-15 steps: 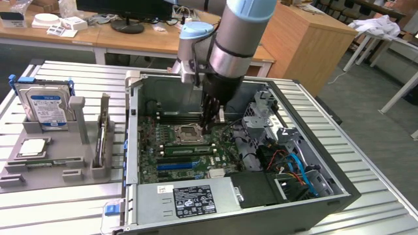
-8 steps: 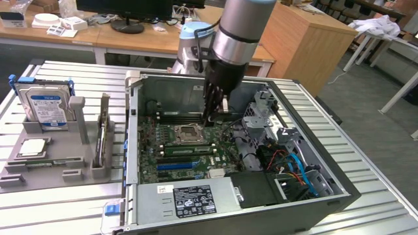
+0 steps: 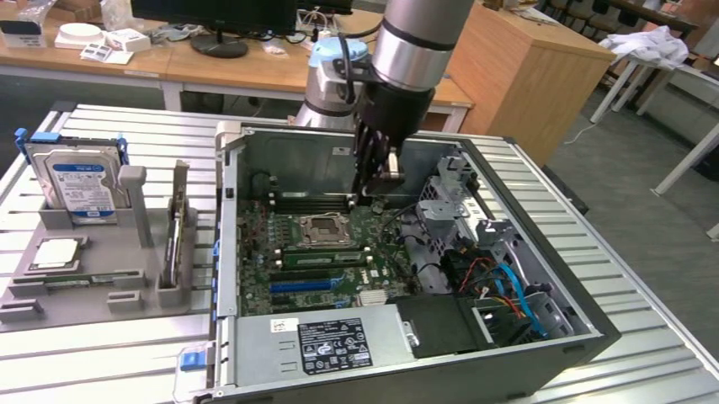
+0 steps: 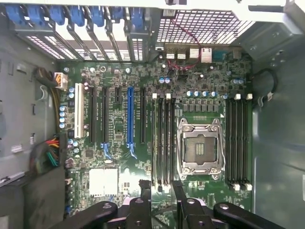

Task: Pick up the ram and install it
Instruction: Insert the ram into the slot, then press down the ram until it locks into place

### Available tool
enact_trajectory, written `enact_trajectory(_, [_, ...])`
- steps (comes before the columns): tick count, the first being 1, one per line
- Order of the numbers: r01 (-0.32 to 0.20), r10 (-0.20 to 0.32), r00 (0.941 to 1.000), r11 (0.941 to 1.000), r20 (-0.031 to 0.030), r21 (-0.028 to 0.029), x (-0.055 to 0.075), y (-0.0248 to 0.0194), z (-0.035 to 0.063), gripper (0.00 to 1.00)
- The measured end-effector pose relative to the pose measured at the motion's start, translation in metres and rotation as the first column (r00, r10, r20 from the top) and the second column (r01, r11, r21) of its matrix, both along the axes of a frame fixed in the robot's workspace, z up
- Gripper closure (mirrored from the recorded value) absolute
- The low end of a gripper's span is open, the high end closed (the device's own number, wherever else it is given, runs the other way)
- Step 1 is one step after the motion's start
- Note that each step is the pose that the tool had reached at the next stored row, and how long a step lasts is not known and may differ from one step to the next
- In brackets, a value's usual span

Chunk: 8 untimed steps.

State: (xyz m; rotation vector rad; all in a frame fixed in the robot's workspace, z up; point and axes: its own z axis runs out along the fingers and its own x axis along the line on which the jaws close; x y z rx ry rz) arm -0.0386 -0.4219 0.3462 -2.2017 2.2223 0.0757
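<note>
Ram (image 3: 79, 276) looks to stand on edge in the grey tray (image 3: 67, 305), just beside the processor chip (image 3: 56, 252), by the table (image 3: 101, 362) edge on the exterior view's left. The claw (image 3: 382, 181) hangs well apart from it, over the motherboard (image 4: 147, 90) inside the open computer case (image 3: 584, 337). Its fingers are parted and hold nothing. The stick is probably light, stiff, thin and fragile. It is best pinched across its flat faces near the middle, clear of the contact edge.

One hard drive (image 3: 77, 187); one processor chip (image 3: 59, 252); one computer case (image 3: 290, 153)
</note>
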Motion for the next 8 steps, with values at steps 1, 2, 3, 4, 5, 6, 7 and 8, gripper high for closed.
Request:
enact_trajectory(1, [0.000,0.000,1.0000,1.0000,0.0001,-0.0003,0.0000,0.0000,0.0022,0.69])
enact_trajectory(2, [0.000,0.000,1.0000,1.0000,0.0000,-0.0008,0.0000,0.0000,0.0041,0.69])
enact_trajectory(3, [0.000,0.000,1.0000,1.0000,0.0000,-0.0010,0.0000,0.0000,0.0048,0.69])
enact_trajectory(4, [0.000,0.000,1.0000,1.0000,0.0001,-0.0010,0.0000,0.0000,0.0048,0.69])
enact_trajectory(5, [0.000,0.000,1.0000,1.0000,0.0000,-0.0011,0.0000,0.0000,0.0049,0.69])
enact_trajectory(6, [0.000,0.000,1.0000,1.0000,0.0000,-0.0011,0.0000,0.0000,0.0049,0.69])
enact_trajectory(7, [0.000,0.000,1.0000,1.0000,0.0000,-0.0011,0.0000,0.0000,0.0049,0.69])
enact_trajectory(8, [0.000,0.000,1.0000,1.0000,0.0000,-0.0011,0.0000,0.0000,0.0049,0.69])
